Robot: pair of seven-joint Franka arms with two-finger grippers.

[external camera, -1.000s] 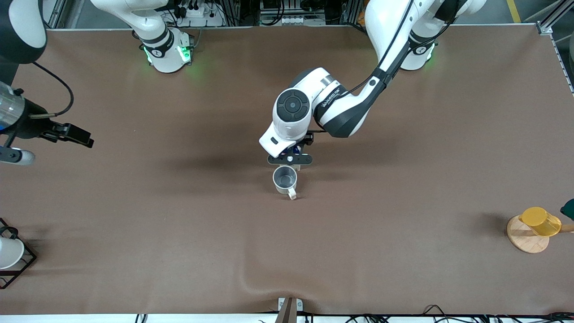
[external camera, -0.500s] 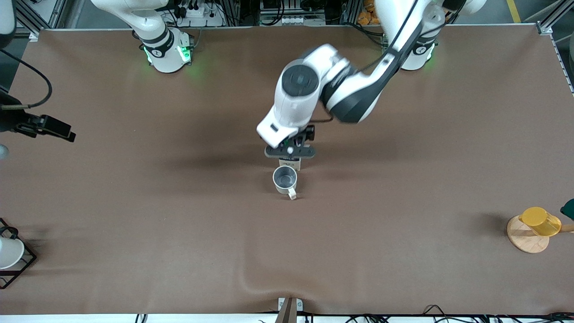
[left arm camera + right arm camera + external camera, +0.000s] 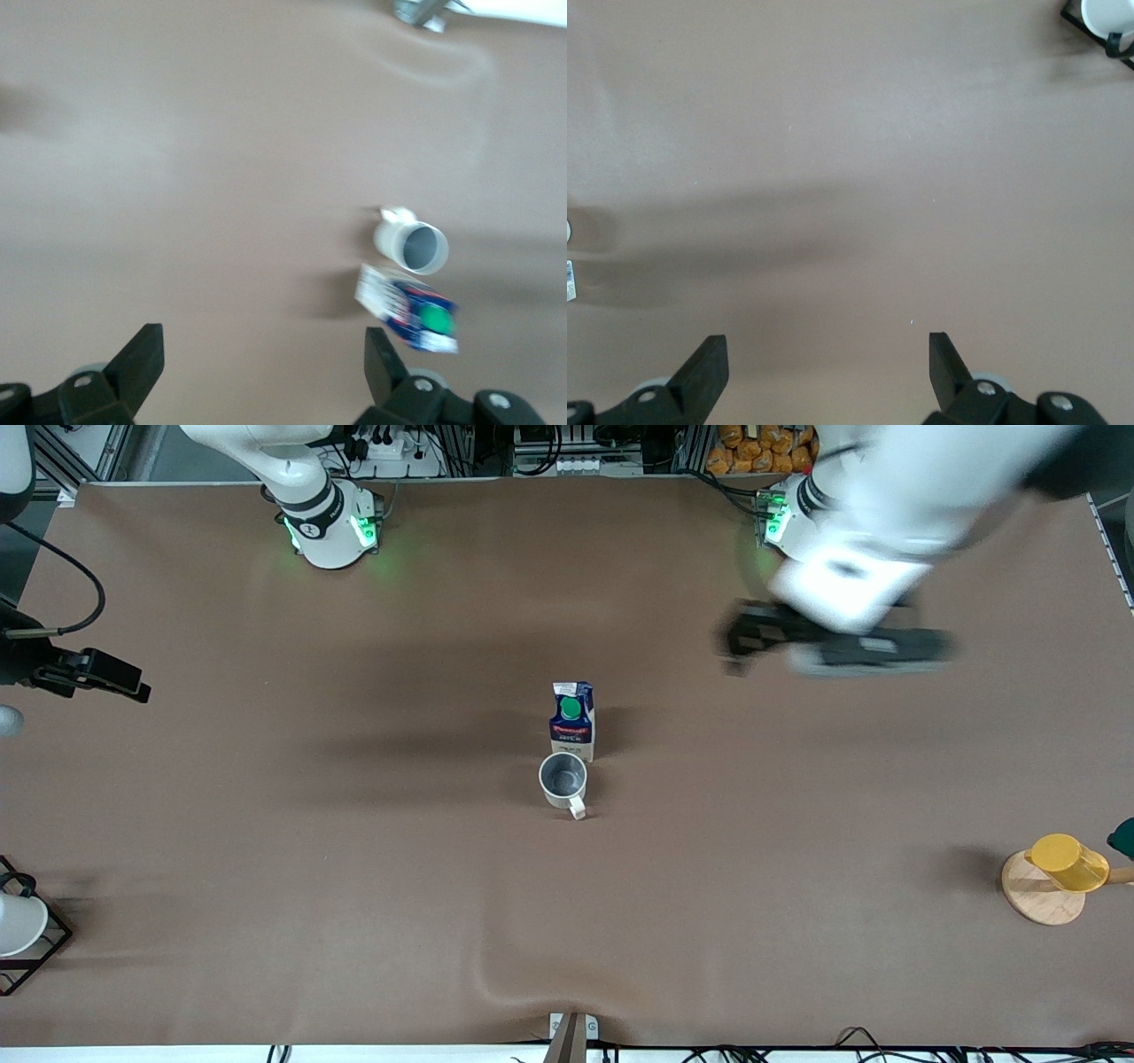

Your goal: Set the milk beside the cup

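Note:
The milk, a dark blue carton with a green cap, stands upright mid-table. It is right beside the cup, on the side farther from the front camera. The cup is off-white with a grey inside, its handle pointing toward the camera. My left gripper is open and empty, raised over bare table near the left arm's base, well apart from both. In the left wrist view the milk and cup show side by side. My right gripper is open and empty, waiting at the right arm's end.
A yellow plastic cup hangs on a wooden mug stand with a round base at the left arm's end, near the front camera. A white cup in a black wire frame stands at the right arm's end. The brown cloth has a fold near the front edge.
My left gripper has let go of the milk, lifted off it and swung back toward the left arm's base. The milk now stands free beside the cup. The right gripper barely moved.

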